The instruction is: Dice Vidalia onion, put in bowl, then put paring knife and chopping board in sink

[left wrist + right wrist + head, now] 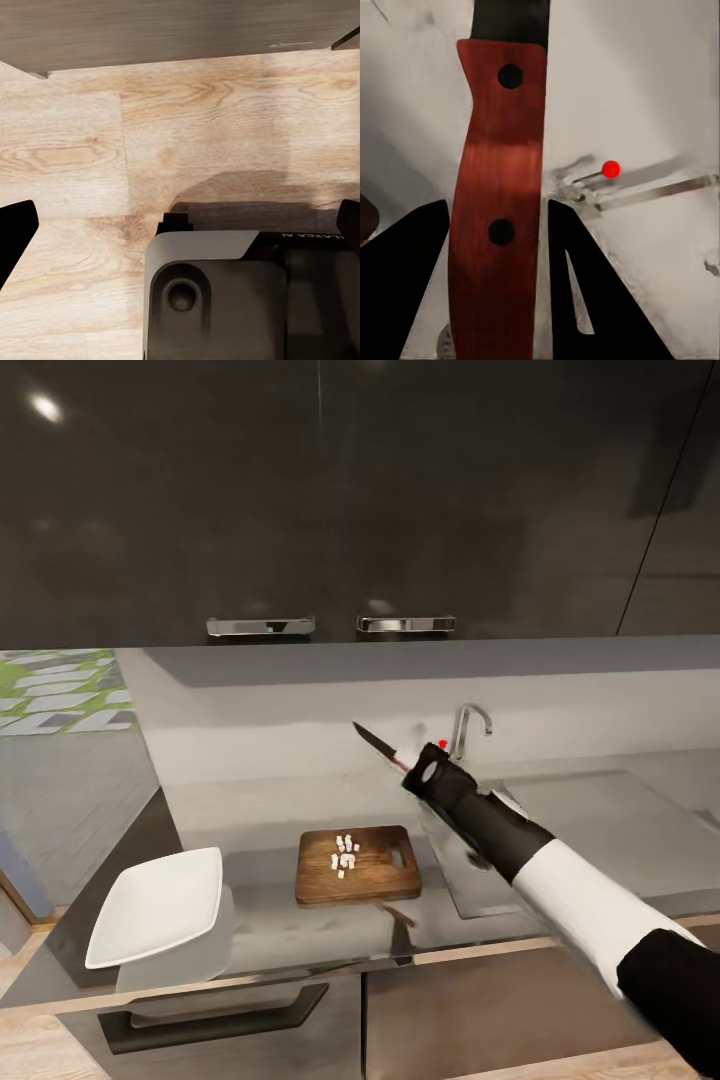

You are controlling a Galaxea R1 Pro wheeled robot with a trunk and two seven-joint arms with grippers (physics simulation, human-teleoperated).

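Between the two dark fingers of the right end effector (499,247) sat the red handle of the paring knife (499,187), clamped from both sides, its two black rivets showing in the right wrist view. From the head view, that right end effector (428,768) was raised above the bench (250,930), over the back-left part of the sink (600,830), and the dark blade (378,745) pointed up and away from it toward the back wall. Just behind the end effector stood the chrome tap (468,728), with its red knob (442,744) almost touching the end effector's outline; the same knob (610,169) showed beyond the handle in the right wrist view.

Below and to the left of the end effector lay the chopping board (358,865), flat on the bench just beside the sink's left rim. Small pale pieces of diced onion (345,853) rested in a loose cluster near the board's middle, well apart from the knife. Farther left of the end effector, near the bench's front corner, the white bowl (155,908) sat with nothing visible inside it.

The left end effector (180,225) hung low over a wooden floor (187,135), its dark fingertips at opposite edges of the left wrist view, spread wide with nothing between them.
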